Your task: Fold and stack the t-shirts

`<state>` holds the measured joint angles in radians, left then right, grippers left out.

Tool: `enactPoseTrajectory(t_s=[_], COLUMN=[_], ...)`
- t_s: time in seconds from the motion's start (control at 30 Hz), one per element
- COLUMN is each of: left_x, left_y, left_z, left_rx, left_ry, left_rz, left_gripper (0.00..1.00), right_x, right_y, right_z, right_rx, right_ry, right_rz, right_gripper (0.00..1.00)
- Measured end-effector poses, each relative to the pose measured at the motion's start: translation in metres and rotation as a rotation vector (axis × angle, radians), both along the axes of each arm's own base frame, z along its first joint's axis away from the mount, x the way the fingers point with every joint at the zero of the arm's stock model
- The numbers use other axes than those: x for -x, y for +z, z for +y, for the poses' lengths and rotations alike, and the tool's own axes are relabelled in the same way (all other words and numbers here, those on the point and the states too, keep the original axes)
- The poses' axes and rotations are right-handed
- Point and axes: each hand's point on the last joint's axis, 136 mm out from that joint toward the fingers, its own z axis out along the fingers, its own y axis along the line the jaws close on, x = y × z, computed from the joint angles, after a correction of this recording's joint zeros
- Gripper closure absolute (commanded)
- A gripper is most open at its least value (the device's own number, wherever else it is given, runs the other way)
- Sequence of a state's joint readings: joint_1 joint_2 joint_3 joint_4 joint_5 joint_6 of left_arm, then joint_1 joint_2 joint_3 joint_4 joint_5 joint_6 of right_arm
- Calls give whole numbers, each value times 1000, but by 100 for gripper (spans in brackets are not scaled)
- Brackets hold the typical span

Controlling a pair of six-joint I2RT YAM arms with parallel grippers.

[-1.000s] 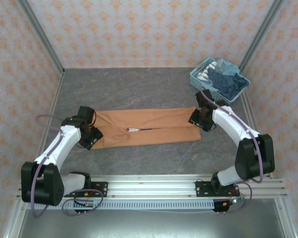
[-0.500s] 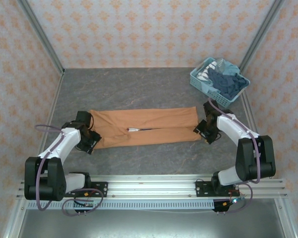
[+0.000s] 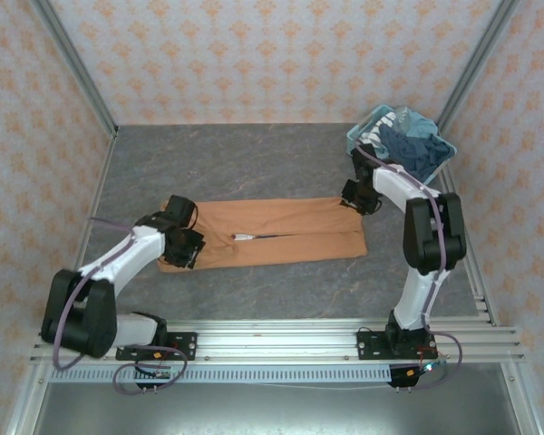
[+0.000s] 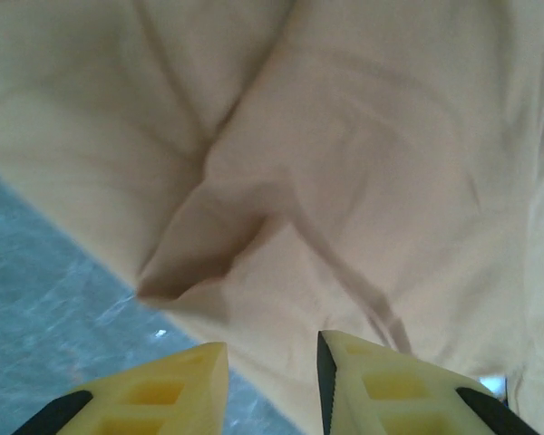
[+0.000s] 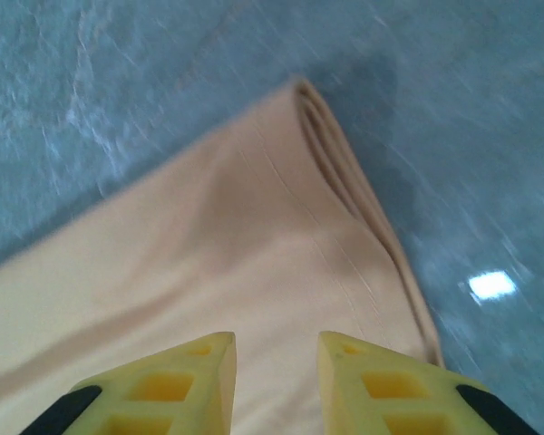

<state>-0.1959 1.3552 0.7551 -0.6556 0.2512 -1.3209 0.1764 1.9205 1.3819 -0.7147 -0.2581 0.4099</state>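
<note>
One pair of orange-tan trousers lies folded into a long strip across the middle of the grey table. My left gripper point(image 3: 185, 243) is down over its left end. In the left wrist view the yellow fingers point(image 4: 358, 376) stand a little apart above rumpled cloth point(image 4: 344, 163) near its edge; left gripper point(image 4: 272, 367). My right gripper point(image 3: 354, 197) is at the strip's far right corner. In the right wrist view, the right gripper point(image 5: 276, 358) has its fingers apart over flat cloth point(image 5: 236, 245), the layered corner just ahead. Nothing looks pinched in either one.
A light-blue lattice basket point(image 3: 366, 150) stands at the back right, holding dark blue and pale t-shirts point(image 3: 415, 152), close behind my right arm. Patterned walls and metal posts close in the table. The arms' rail runs along the near edge.
The left gripper has moved right, onto the trousers' left end. The right gripper has swung from the near right corner to the far right corner. Both pairs of jaws have narrowed.
</note>
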Motion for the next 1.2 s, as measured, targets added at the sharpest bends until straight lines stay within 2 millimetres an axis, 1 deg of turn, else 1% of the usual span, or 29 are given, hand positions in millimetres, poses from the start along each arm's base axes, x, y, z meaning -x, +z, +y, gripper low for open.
enactPoseTrajectory(t_s=[0.07, 0.13, 0.17, 0.2, 0.27, 0.3, 0.37, 0.43, 0.5, 0.53, 0.57, 0.6, 0.67, 0.7, 0.73, 0.8, 0.83, 0.9, 0.97, 1.03, 1.1, 1.17, 1.2], left_x=[-13, -28, -34, -42, -57, -71, -105, -153, -200, -227, -247, -275, -320, -342, -359, -379, -385, -390, -393, -396, -401, -405, -406], left_y=[-7, -14, -18, -23, -29, -28, -28, -25, -24, -22, -21, -19, -17, -15, -14, -13, -12, -10, -7, -4, 1, 7, 12], left_z=[0, 1, 2, 5, 9, 11, 14, 15, 12, 8, 3, -5, -25, -41, -56, -87, -100, -123, -135, -139, -138, -133, -128], left_rx=[-11, -20, -26, -33, -39, -43, -51, -49, -47, -41, -39, -31, -18, -5, 6, 32, 46, 74, 86, 92, 83, 60, 39], left_ry=[4, 7, 8, 5, -7, -22, -55, -93, -136, -160, -186, -215, -270, -300, -325, -371, -389, -412, -423, -422, -423, -428, -428], left_rz=[24, 44, 54, 65, 97, 92, 82, 44, -5, -33, -61, -100, -182, -233, -283, -364, -399, -443, -470, -494, -520, -538, -545], left_gripper=[72, 73, 73, 73, 73, 74, 74, 74, 74, 74, 73, 73, 72, 72, 71, 72, 72, 69, 62, 52, 44, 36, 35], right_x=[-9, -9, -9, -9, 0, 6, 33, 70, 102, 118, 133, 148, 174, 183, 191, 200, 203, 205, 204, 200, 196, 194, 194], right_y=[-11, -26, -28, -26, -29, -28, -29, -30, -31, -32, -32, -33, -35, -35, -36, -36, -36, -34, -32, -29, -27, -24, -21], right_z=[2, -2, -4, -7, -14, -17, -23, -24, -17, -10, -3, 7, 28, 40, 51, 71, 82, 101, 117, 128, 132, 131, 129], right_rx=[13, 31, 36, 41, 51, 52, 54, 53, 50, 43, 34, 17, -33, -71, -109, -171, -203, -253, -286, -303, -303, -285, -270], right_ry=[15, 10, 3, -10, -48, -69, -110, -151, -173, -177, -181, -185, -203, -218, -238, -282, -306, -340, -368, -391, -409, -424, -427], right_rz=[18, 60, 71, 69, 86, 88, 118, 161, 188, 200, 209, 214, 219, 217, 220, 232, 245, 271, 301, 323, 329, 330, 326], right_gripper=[79, 81, 80, 80, 79, 79, 79, 78, 78, 78, 77, 77, 76, 76, 75, 75, 75, 74, 71, 69, 65, 61, 58])
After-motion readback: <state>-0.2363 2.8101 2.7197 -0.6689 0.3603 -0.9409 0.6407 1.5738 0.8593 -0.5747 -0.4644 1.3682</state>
